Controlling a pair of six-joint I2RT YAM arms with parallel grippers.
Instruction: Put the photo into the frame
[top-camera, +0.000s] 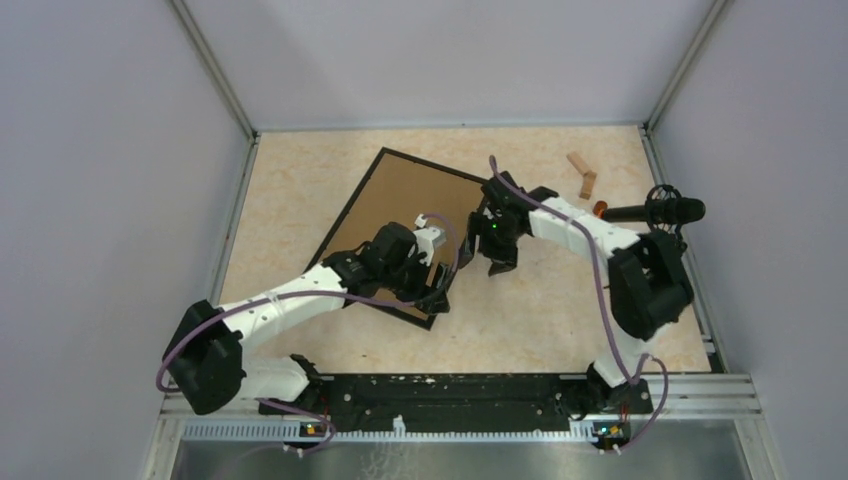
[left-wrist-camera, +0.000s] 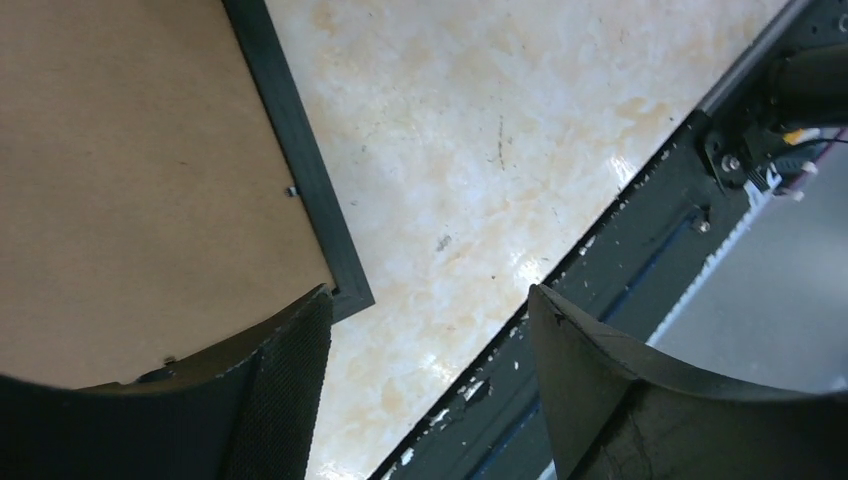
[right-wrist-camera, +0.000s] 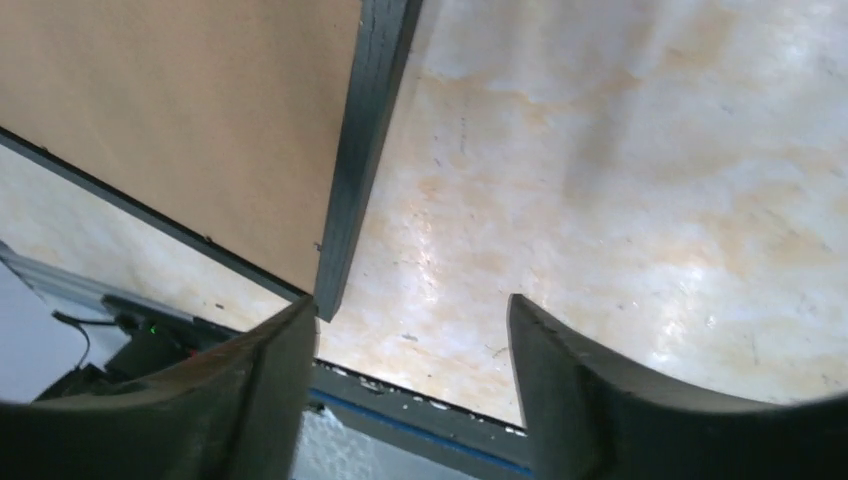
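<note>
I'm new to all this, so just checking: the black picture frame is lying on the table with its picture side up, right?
Not quite. The frame does lie on the table, but with its plain brown back up, not the picture side. The top external view shows this clearly.

- The table (top-camera: 300, 190) has a pale beige, marbled top. It is glossy in the wrist views and flecked with small dark specks and scuffs.
- A metal rail (top-camera: 238, 200) borders it at 9 o'clock, and a black plate (top-camera: 450, 400) runs along the 6 o'clock edge.
- The frame (top-camera: 400, 195) lies back-up just toward 9 o'clock of centre, its brown board showing inside a thin black rim. It is turned like a diamond, with corners pointing to about 12 and 6 o'clock.
- 2 wooden blocks (top-camera: 583, 175) lie at 1 o'clock, touching end to end in a bent line, well apart from the frame.
- 1 small orange-brown piece (top-camera: 600, 208) lies at 2 o'clock, just beside the blocks; it is too small to identify.
</note>
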